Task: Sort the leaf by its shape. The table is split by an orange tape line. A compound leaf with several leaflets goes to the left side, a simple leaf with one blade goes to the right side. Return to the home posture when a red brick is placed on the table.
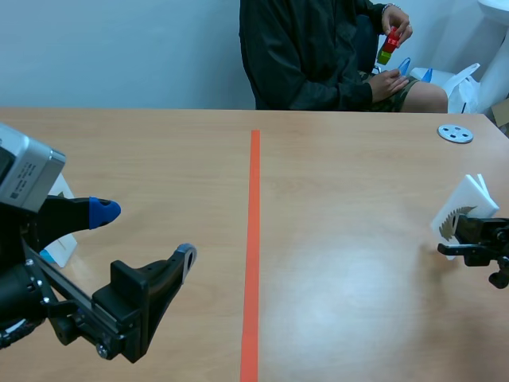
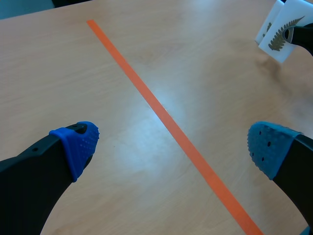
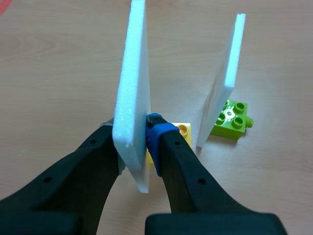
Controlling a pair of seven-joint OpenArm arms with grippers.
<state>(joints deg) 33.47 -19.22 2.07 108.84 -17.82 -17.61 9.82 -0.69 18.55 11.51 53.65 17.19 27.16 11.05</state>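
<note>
A white foam card printed with a dark feathery leaf is held upright, edge-on, between the two fingers of the right gripper, which are clamped against its faces near its lower end. The leaf is seen to carry many small leaflets along one stem. In the scene view the card is found far out on the right half of the light wooden table, well apart from the orange tape line.

Just beyond the held card a second white foam card is stood upright beside a lime-green toy brick, and a yellow toy brick is partly hidden behind the blue-padded finger.

The left gripper is held above the left half of the table with its fingers spread wide and nothing between them.

A flat grey round disc is laid near the far right edge. Across the table a seated person is seen, and red and green toy bricks are held in one raised hand.
</note>
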